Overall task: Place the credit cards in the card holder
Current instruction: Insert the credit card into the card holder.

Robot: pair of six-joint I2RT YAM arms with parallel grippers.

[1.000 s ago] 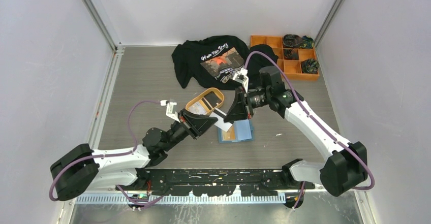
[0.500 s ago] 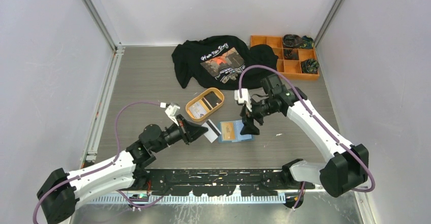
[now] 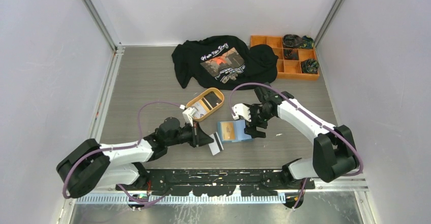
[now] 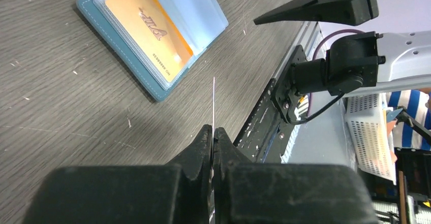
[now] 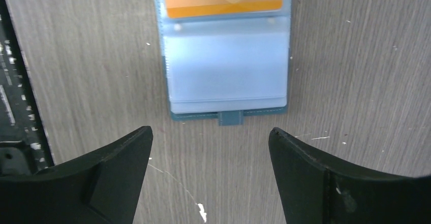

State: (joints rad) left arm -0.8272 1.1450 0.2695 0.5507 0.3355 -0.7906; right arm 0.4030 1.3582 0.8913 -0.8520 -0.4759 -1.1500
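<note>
The teal card holder point(image 3: 243, 132) point(image 5: 226, 66) lies open on the table, with an orange-tan card point(image 3: 228, 129) point(image 5: 223, 0) in its left pocket. My left gripper point(image 3: 207, 140) point(image 4: 212, 130) is shut on a white credit card with a black stripe point(image 3: 217, 145), which shows edge-on point(image 4: 213, 99) in the left wrist view, just left of the holder point(image 4: 152, 36). My right gripper point(image 3: 251, 127) point(image 5: 211, 135) stands open low over the holder's right end, by the snap tab point(image 5: 230, 117), with nothing between its fingers. More credit cards point(image 3: 208, 101) lie in the orange oval tray.
The orange oval tray point(image 3: 191, 103) sits just behind the holder. A black printed T-shirt point(image 3: 223, 59) lies at the back, with an orange compartment box point(image 3: 290, 56) at the back right. The arms' base rail point(image 3: 213, 176) runs along the near edge.
My right gripper has opened and dropped to the holder's right end. My left arm has come down and turned, lowering the striped card beside the holder's left side.
</note>
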